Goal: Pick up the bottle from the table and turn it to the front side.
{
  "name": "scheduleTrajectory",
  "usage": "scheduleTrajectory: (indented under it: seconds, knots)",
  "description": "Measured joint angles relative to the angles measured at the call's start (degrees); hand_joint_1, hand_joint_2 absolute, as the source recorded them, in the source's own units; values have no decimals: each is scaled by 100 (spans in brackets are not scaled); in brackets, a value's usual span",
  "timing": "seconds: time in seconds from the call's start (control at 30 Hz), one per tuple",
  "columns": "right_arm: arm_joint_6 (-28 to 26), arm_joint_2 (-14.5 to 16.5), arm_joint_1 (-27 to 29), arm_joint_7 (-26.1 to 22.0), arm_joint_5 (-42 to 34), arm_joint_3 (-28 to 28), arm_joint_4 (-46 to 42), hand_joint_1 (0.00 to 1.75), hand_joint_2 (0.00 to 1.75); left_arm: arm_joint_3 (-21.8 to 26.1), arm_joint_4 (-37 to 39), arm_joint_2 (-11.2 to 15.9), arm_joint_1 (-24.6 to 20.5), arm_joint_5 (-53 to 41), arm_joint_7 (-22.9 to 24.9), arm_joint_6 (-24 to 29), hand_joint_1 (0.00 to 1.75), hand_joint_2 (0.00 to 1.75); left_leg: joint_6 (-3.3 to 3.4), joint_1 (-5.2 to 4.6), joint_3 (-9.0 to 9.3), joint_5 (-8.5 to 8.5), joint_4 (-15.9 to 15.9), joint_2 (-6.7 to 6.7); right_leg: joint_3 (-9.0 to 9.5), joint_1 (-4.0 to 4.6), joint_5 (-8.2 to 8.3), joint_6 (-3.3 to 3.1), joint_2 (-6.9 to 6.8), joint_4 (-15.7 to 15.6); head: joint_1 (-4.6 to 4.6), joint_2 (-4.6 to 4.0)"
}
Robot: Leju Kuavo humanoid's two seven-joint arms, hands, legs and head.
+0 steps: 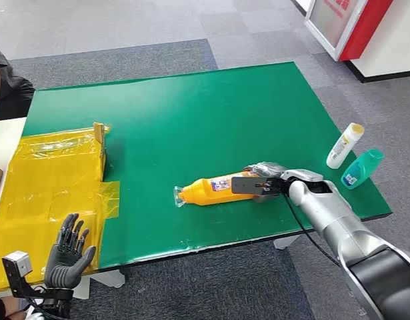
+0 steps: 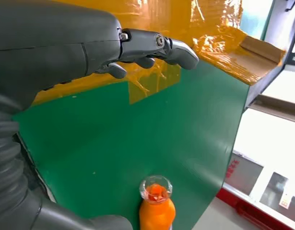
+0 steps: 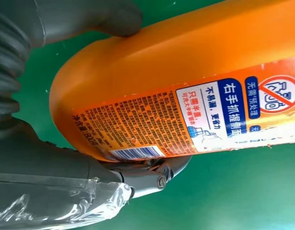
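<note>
An orange bottle [image 1: 213, 189] with a clear cap lies on its side on the green table [image 1: 193, 113], cap pointing left. My right hand [image 1: 263, 179] grips its base end. In the right wrist view the bottle [image 3: 196, 76] shows its printed label with small text and a barcode; the thumb [image 3: 113, 19] presses one side and the fingers [image 3: 157, 175] wrap the other. My left hand [image 1: 69, 253] hovers open, fingers spread, over the near left corner, well away from the bottle. The left wrist view shows the bottle's cap end [image 2: 157, 206] across the green surface.
A flattened cardboard box wrapped in yellow tape [image 1: 47, 180] covers the table's left part. A white bottle [image 1: 345, 145] and a teal bottle [image 1: 362, 168] stand near the right edge. A person's dark sleeve [image 1: 4, 83] is at the far left. A red-and-white cabinet [image 1: 343, 23] stands beyond.
</note>
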Motion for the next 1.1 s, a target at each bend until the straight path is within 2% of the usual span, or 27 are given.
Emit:
scheduleTrajectory:
  seconds: [0.2,0.33,0.43,0.57,0.7,0.9,1.1]
  knots:
    - [-272,-233,317,14,-473,75,-491,175,175,12,67,32,43,12,0,3,0,175,0,-1,-4,-1,0,-1,-1,-2,-1,1,-1,0,-1,0]
    - [-979,-306,1038,111,-822,-130,-1604,175,175,75,-11,5,195,-39,32,-1,0,175,0,0,-5,-10,0,-2,-3,0,-8,-2,0,0,-1,0]
    - [-1329,-188,1621,106,-897,-364,-2489,175,175,151,-161,-69,319,-115,98,-72,0,175,0,1,-7,-17,-1,-2,-6,4,-17,-6,-1,1,-2,0]
    - [-1512,210,2212,-95,-1251,-690,-3423,175,175,207,-395,-185,420,-233,124,-213,0,175,-1,4,-9,-18,-1,-2,-9,8,-24,-12,-1,1,-1,0]
    - [-1515,740,2577,-364,-1628,-905,-3810,175,175,40,-695,-208,430,-382,12,-366,0,175,-1,5,-8,-18,-1,-1,-9,8,-25,-14,-1,1,-1,0]
    - [-1683,1492,2827,-717,-1447,-947,-3728,175,175,-764,-1077,-26,210,-374,29,-184,0,175,-4,4,-6,-15,-1,-1,-8,8,-20,-13,-1,1,-1,0]
    - [-1846,2070,2845,-800,-1237,-786,-3167,175,175,-1860,-1200,249,-445,-252,322,-50,0,175,-8,4,-6,-5,-1,-2,-7,8,-13,-13,-1,3,-1,0]
